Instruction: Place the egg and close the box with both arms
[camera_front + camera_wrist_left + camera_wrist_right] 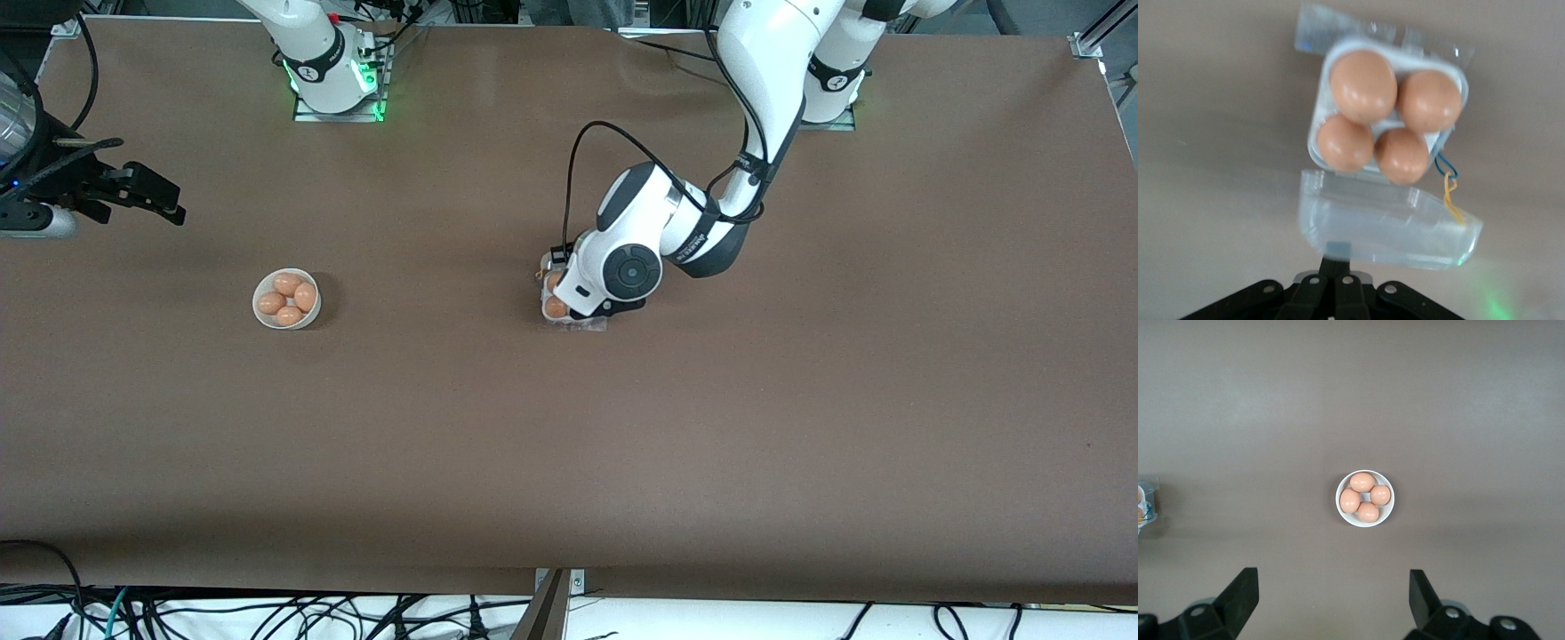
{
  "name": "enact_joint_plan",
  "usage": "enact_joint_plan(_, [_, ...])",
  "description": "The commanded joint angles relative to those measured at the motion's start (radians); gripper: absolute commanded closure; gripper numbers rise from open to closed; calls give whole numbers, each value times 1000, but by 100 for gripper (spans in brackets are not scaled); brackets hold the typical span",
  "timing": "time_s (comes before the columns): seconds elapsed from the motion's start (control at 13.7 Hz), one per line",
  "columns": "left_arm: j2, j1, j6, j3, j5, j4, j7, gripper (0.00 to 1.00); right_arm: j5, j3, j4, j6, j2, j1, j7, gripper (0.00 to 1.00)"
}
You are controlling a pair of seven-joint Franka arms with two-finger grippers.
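Left arm point(676, 231) bent low over the box point(569, 307) at mid-table; bowl point(286, 300) of eggs toward the right arm's end; right gripper point(151, 196) aloft

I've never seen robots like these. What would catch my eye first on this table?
Probably the left gripper, shut behind the clear lid of a small egg box mid-table, lid open, all four cells holding brown eggs. Toward the right arm's end of the table sits a white bowl with four more eggs. The right gripper waits open, high above that bowl.
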Motion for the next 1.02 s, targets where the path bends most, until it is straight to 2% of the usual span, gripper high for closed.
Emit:
enact_joint_plan(0.0, [0, 9, -1, 52, -18, 21, 5, 97, -5, 13, -1, 5, -7, -16, 9, 0])
enact_joint_plan(0.15, [-11, 23, -26, 80, -16, 53, 7, 94, -3, 13, -1, 5, -7, -16, 9, 0])
enact_joint_plan(0.29, [-13, 81, -88, 86, -16, 115, 7, 89, -3, 13, 1, 3, -7, -16, 9, 0])
enact_joint_plan(0.44, [-13, 141, -173, 89, 34, 208, 8, 78, -5, 13, 0, 1, -7, -17, 9, 0])
enact_joint_plan(0.66, [-34, 179, -199, 98, 212, 311, 100, 57, -5, 14, 1, 1, -8, -16, 10, 0])
enact_joint_plan(0.88, [-86, 237, -201, 130, 332, 319, 196, 23, -3, 14, 1, -2, -8, -16, 10, 0])
enact_joint_plan(0.95, [-105, 254, -201, 133, 359, 318, 242, 18, -5, 14, 1, 0, -8, -16, 10, 0])
